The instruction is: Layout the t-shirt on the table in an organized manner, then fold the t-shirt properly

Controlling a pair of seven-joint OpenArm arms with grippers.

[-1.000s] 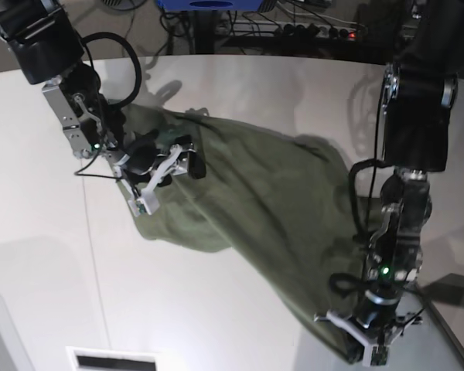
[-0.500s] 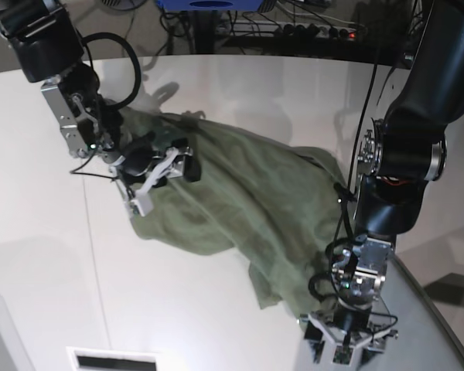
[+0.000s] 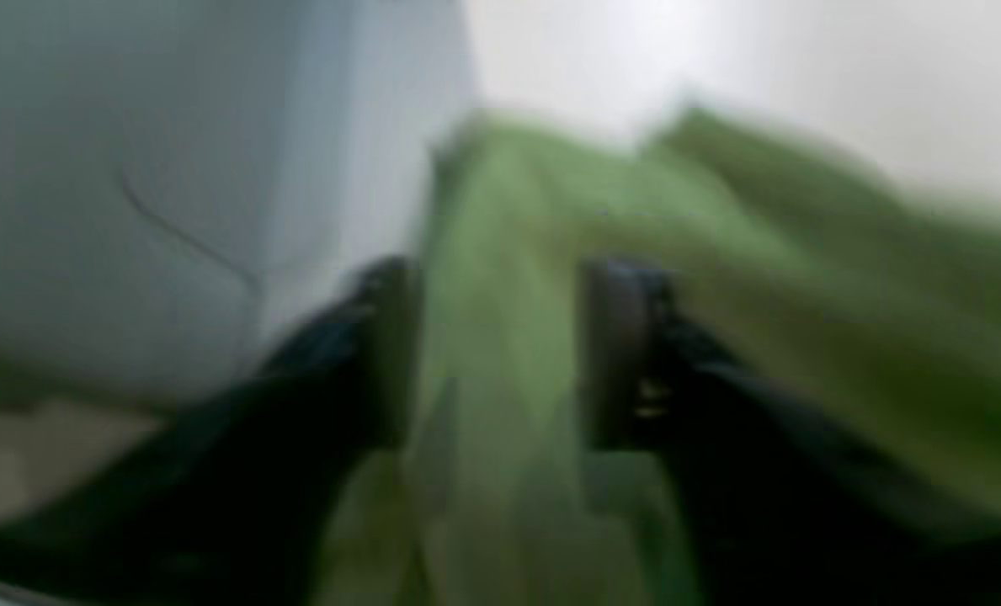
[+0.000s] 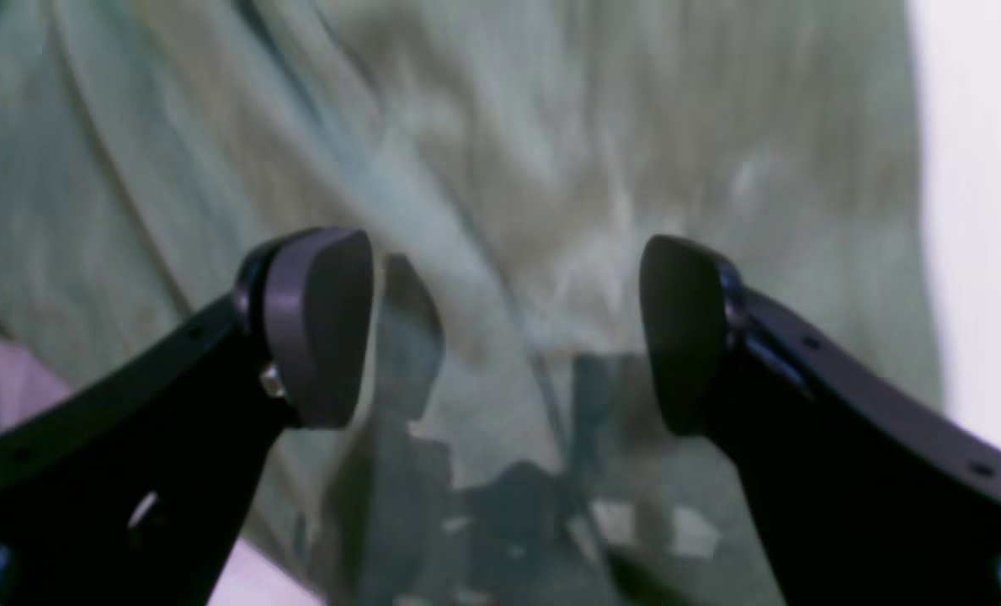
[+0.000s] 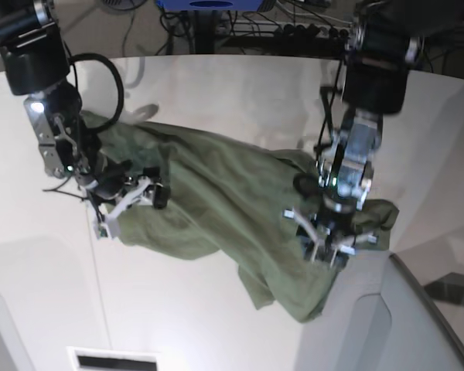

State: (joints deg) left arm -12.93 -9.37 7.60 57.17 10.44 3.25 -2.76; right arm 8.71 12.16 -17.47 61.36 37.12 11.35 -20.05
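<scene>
**Observer 1:** Checking the left gripper (image 5: pixel 327 246) first. Report its state.

**Observer 2:** It sits low over the right end of the t-shirt (image 5: pixel 224 201). The wrist view is blurred; the two fingers (image 3: pixel 618 353) stand partly apart with green cloth running between them. Whether the cloth is pinched, I cannot tell.

**Observer 1:** Right gripper (image 5: pixel 131 202)?

**Observer 2:** Jaws wide apart. The pads (image 4: pixel 319 324) hover just above the fabric and clamp nothing; cloth fills the gap behind them.

**Observer 1:** Location of the garment?

**Observer 2:** Lying crumpled on the white worktop (image 5: pixel 216 85), stretched in a diagonal band between the two arms, with one loose end trailing toward the near edge.
</scene>
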